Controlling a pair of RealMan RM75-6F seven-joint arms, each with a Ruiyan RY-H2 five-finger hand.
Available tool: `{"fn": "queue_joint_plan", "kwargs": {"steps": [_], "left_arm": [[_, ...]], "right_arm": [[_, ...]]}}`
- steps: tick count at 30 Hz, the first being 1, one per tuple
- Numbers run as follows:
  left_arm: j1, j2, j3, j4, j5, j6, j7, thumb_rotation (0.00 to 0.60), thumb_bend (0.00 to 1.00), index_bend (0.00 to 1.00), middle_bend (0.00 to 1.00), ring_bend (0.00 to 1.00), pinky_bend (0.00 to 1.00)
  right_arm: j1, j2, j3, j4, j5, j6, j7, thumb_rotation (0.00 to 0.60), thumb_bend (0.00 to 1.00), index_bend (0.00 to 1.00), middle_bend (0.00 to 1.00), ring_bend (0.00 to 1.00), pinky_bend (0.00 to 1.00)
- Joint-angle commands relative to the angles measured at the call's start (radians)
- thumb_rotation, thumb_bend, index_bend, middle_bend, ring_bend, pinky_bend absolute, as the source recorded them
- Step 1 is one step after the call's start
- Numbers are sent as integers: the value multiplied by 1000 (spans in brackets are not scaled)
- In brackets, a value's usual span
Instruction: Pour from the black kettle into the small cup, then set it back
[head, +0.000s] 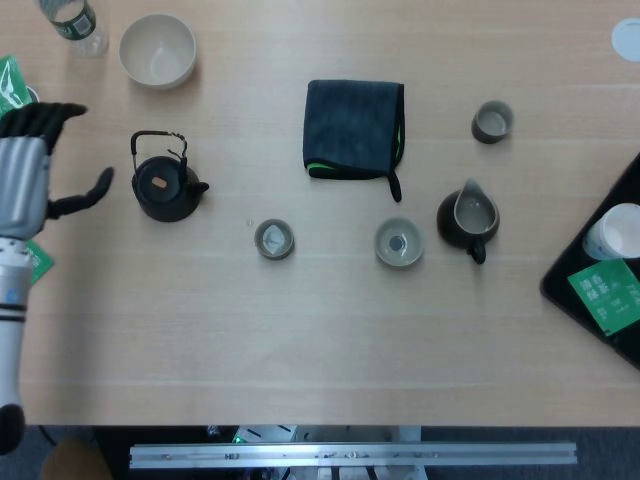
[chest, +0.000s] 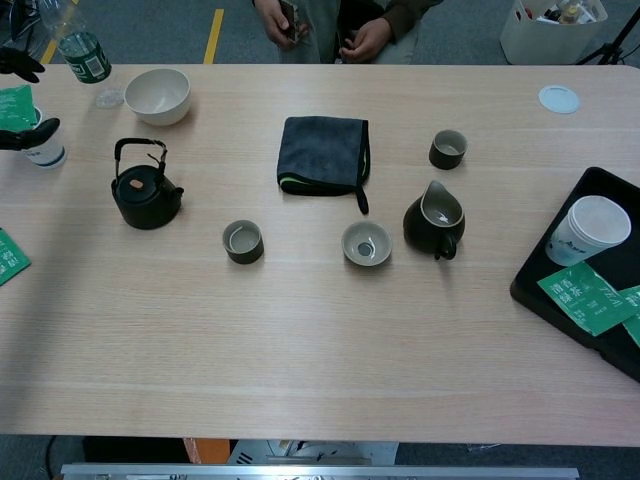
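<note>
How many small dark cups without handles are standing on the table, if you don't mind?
2: one small cup right of the black kettle, another cup right of the folded cloth.

Bright, even lighting; soft shadows.

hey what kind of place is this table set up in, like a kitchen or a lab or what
Probably a lab or workshop with a tea-serving demo, not a kitchen. A black kettle, small cups and a pitcher sit on a plain wooden table; yellow floor tape and a storage bin lie behind.
</note>
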Motion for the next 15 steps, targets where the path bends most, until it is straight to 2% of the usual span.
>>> {"fn": "queue_joint_plan", "kwargs": {"steps": [1,7,15], "left_arm": [[58,56,31,-57,-7,54,51,371,246,233,274,188,196],[161,117,57,-155,-18,177,90,379,246,235,274,188,195],[225,145,82,-205,30,250,94,401,246,247,288,189,190]], "right_arm": [[-3,-3,-1,1,-2,4,-3,600,0,358,386,232,230],[-5,3,-1,-9,-18,17,-4,600,0,359,385,232,230],[-1,3,-11,-19,-57,25,-3,600,0,358,386,232,230]]}}
